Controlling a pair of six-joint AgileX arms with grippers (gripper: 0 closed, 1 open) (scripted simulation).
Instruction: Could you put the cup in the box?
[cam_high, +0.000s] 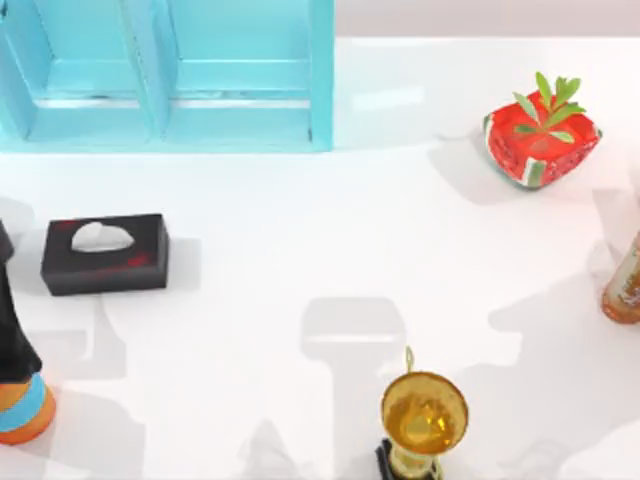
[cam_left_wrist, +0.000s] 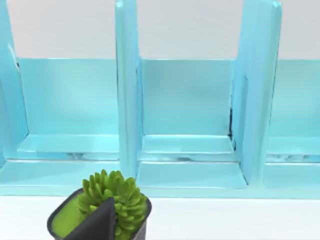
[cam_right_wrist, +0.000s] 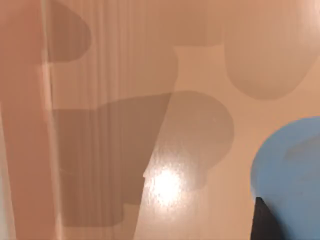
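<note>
White counter (cam_high: 330, 250), turquoise box (cam_high: 170, 75) at its far left.
Blue cup (cam_right_wrist: 292, 170) beside right fingers (cam_right_wrist: 262, 222), grip unclear; centre them squarely before lifting.

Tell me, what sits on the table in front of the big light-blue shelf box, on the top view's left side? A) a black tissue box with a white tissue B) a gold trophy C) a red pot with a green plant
A: the black rectangular tissue box, white tissue poking out of its top, lies on the white table just in front of the light-blue compartmented wooden box.
</note>
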